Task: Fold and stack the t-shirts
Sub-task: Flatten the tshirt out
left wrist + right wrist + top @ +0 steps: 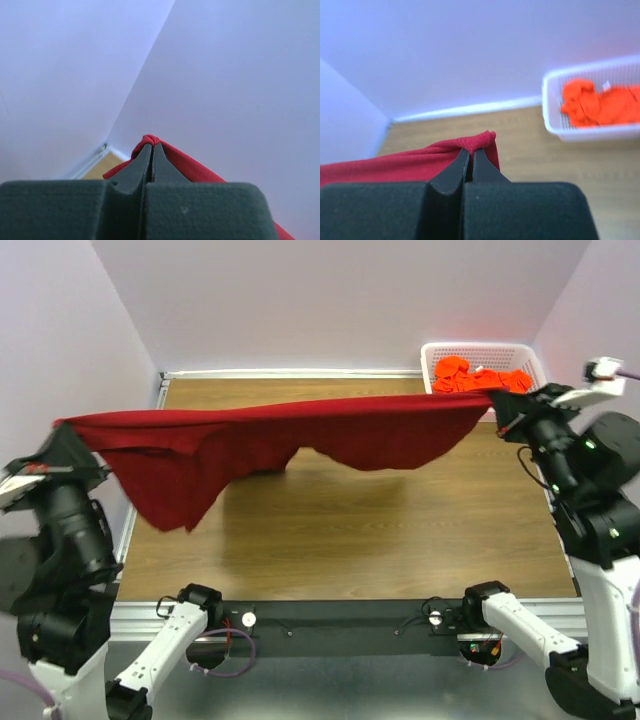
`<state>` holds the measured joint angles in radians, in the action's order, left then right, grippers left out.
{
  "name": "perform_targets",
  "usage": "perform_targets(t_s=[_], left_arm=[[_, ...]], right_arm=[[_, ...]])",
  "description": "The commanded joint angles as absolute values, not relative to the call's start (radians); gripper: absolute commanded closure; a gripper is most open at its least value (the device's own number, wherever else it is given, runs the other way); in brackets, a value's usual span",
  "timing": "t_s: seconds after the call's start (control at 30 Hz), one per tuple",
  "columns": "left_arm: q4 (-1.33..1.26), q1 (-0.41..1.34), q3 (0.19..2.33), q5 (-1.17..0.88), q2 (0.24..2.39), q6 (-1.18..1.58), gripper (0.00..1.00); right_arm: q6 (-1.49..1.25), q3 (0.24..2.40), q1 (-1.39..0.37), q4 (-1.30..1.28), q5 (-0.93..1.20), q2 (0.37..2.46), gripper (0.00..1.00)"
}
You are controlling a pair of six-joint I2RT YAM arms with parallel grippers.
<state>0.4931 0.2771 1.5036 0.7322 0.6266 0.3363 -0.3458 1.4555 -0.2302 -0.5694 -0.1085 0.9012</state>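
Observation:
The dark red t-shirt [270,440] hangs stretched in the air across the table, held at both ends. My left gripper [62,428] is shut on its left end; the pinched red cloth [150,139] shows at my fingertips in the left wrist view. My right gripper [497,400] is shut on its right end, with the cloth [477,141] bunched at the tips in the right wrist view. The shirt's middle sags and a flap droops at the left. Bright orange t-shirts [480,378] lie heaped in the white mesh basket [440,352]; they also show in the right wrist view [600,105].
The wooden table [400,530] lies below the shirt, with a metal rail along its far and left edges. The basket stands at the far right corner, close behind my right gripper. Pale walls close in on three sides.

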Motion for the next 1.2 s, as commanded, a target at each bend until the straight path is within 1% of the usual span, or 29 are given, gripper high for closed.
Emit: perform_targets(t_s=[0.0,0.13,0.27,0.33,0.47,0.57,0.6,0.67,0.7,0.77,0.8,0.83,0.9,0.93,1.03,1.17], left_arm=[[0.333,0.264,1.581,0.851,0.6,0.134,1.0],[0.239,0.294,1.676,0.854,0.658,0.014,1.0],[0.198,0.345,1.73,0.845,0.764,-0.066,1.0],[0.173,0.356,1.741,0.841,0.813,-0.077,1.0],[0.112,0.357,1.718,0.821,0.957,-0.1,1.0],[0.005,0.354,1.573,0.805,1.049,-0.107,1.0],[-0.042,0.351,1.493,0.798,1.08,-0.095,1.0],[-0.048,0.322,1.447,0.77,1.195,-0.045,1.0],[-0.02,0.305,1.431,0.741,1.288,0.041,1.0],[-0.002,0.267,1.424,0.709,1.383,0.125,1.0],[0.03,0.23,1.43,0.69,1.429,0.167,1.0],[0.031,0.221,1.431,0.671,1.518,0.214,1.0],[0.032,0.2,1.465,0.658,1.598,0.239,1.0],[0.031,0.196,1.483,0.634,1.673,0.245,1.0],[0.031,0.193,1.561,0.589,1.788,0.247,1.0],[0.028,0.18,1.635,0.534,1.888,0.25,1.0]], right_arm=[[-0.206,1.535,-0.212,-0.58,-0.138,0.858,0.99],[-0.16,1.657,-0.213,-0.58,-0.123,0.894,0.99],[-0.144,1.695,-0.212,-0.581,-0.133,0.974,0.99],[-0.146,1.694,-0.212,-0.58,-0.172,1.012,1.0],[-0.15,1.674,-0.212,-0.58,-0.209,1.148,0.99],[-0.135,1.615,-0.213,-0.554,-0.242,1.244,0.99],[-0.123,1.565,-0.213,-0.537,-0.253,1.264,0.99],[-0.106,1.507,-0.212,-0.471,-0.282,1.33,0.99],[-0.088,1.443,-0.212,-0.404,-0.302,1.354,0.99],[-0.066,1.373,-0.212,-0.327,-0.322,1.397,0.99],[-0.057,1.347,-0.212,-0.289,-0.331,1.457,0.99],[-0.045,1.306,-0.21,-0.223,-0.356,1.488,0.99],[-0.034,1.289,-0.209,-0.166,-0.37,1.595,0.99],[-0.031,1.287,-0.206,-0.125,-0.377,1.636,0.99],[-0.023,1.318,-0.195,-0.066,-0.39,1.759,0.99],[-0.009,1.379,-0.187,-0.011,-0.384,1.879,0.99]])
